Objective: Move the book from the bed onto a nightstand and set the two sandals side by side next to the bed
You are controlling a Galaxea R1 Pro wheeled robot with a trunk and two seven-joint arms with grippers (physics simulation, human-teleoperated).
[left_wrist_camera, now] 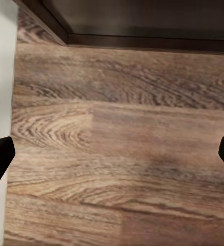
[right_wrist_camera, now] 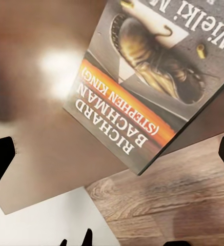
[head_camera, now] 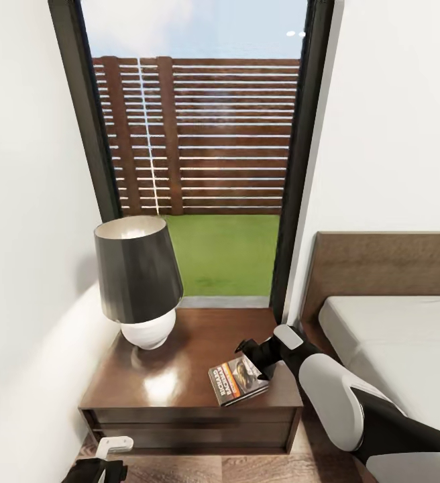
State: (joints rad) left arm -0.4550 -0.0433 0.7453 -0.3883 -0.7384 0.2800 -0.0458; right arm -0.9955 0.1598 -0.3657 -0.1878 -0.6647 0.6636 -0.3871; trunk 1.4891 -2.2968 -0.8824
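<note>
The book [head_camera: 237,380], a dark paperback with an orange band and "RICHARD BACHMAN" lettering [right_wrist_camera: 142,97], lies flat on the nightstand [head_camera: 180,396] near its front right corner. One corner of the book reaches the top's edge. My right gripper [head_camera: 250,352] hangs just above the book's far end, open, its dark fingertips [right_wrist_camera: 0,159] spread wide with nothing held between them. My left gripper [head_camera: 109,457] is low at the nightstand's front left, open over the wood floor [left_wrist_camera: 117,154]. The bed [head_camera: 408,342] lies to the right. The sandals are out of view.
A lamp [head_camera: 138,282] with a dark shade and white base stands on the nightstand's left half. A tall dark-framed window [head_camera: 200,134] is behind it. White walls close in on the left. The headboard [head_camera: 388,265] rises at right, with a narrow floor gap beside the bed.
</note>
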